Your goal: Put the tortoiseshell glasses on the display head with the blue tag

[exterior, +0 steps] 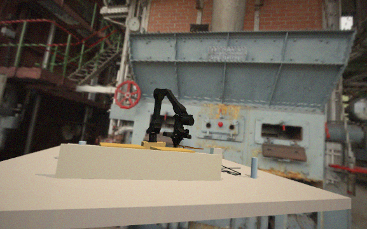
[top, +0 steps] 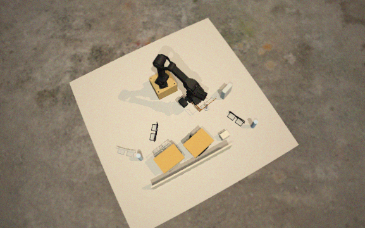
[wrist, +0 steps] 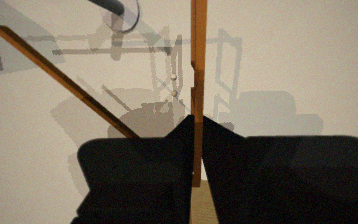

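The tortoiseshell glasses are orange-brown. My gripper is shut on them and holds them above the table. In the wrist view the part between the fingertips runs straight up the picture, and another thin bar slants away to the upper left. A small round-based stand is below and beside the glasses. No display head or blue tag can be made out; two orange boards hide what is under them.
A long low wall runs behind the boards. Black glasses, pale glasses, blue cylinders, an upright pale block and a small block stand or lie around.
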Motion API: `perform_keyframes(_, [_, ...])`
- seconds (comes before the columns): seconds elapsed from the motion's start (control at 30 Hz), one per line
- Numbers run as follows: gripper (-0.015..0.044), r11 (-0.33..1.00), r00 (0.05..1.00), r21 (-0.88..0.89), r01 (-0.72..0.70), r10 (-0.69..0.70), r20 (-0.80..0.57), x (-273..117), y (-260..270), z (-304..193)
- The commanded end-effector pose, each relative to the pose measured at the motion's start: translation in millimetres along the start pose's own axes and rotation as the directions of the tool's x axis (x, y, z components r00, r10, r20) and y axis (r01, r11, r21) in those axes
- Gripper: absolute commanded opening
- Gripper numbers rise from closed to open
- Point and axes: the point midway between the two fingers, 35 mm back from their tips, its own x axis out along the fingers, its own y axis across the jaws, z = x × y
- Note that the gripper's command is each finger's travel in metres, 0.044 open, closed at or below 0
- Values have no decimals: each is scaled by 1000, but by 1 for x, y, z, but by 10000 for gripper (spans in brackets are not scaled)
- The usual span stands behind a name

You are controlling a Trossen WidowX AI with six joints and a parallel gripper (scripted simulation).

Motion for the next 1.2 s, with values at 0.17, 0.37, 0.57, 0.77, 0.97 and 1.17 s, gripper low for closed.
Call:
perform_keyframes(0.17, [0, 1000, 1000, -3, -8, 8, 19, -37, 0, 4])
perform_keyframes(0.37, [0, 1000, 1000, -3, -8, 8, 20, -38, 5, 13])
perform_keyframes(0.57, [0, 1000, 1000, -3, -9, 9, 22, -40, 16, 35])
perform_keyframes(0.77, [0, 1000, 1000, -3, -10, 10, 24, -40, 28, 57])
perform_keyframes(0.97, [0, 1000, 1000, -3, -11, 11, 25, -40, 35, 70])
perform_keyframes(1.17, [0, 1000, 1000, -3, -11, 11, 25, -29, 36, 71])
